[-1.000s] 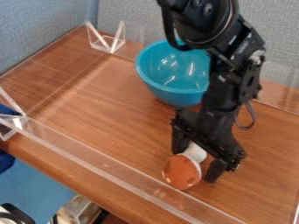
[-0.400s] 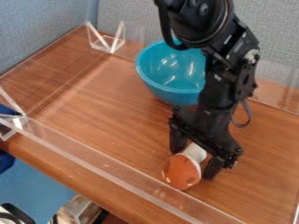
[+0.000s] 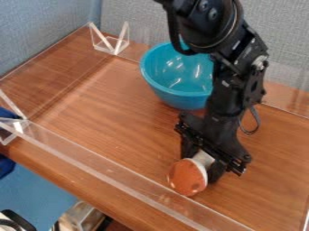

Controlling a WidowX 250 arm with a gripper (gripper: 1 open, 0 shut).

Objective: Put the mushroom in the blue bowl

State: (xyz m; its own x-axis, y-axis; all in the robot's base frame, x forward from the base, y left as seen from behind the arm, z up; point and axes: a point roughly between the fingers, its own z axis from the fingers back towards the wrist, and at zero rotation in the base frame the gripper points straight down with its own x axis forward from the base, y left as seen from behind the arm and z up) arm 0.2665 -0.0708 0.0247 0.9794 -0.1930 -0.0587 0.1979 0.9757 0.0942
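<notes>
The mushroom (image 3: 187, 176) lies on its side on the wooden table, near the front right. Its orange-brown cap faces the camera and its cream stem points back between the fingers. My black gripper (image 3: 210, 160) points straight down over it, its jaws drawn in against the stem, so it is shut on the mushroom at table level. The blue bowl (image 3: 179, 77) stands empty behind the gripper, toward the back of the table, partly hidden by the arm.
A low clear plastic wall (image 3: 97, 158) runs along the table's front edge, close to the mushroom. Clear plastic brackets stand at the back left (image 3: 108, 41) and the left corner (image 3: 10, 122). Bare wood table (image 3: 97, 99) spreads left of the bowl.
The jaws have drawn inward onto the mushroom's stem; earlier they stood wider on either side of it. The arm has stayed in place and the mushroom has not been lifted.
</notes>
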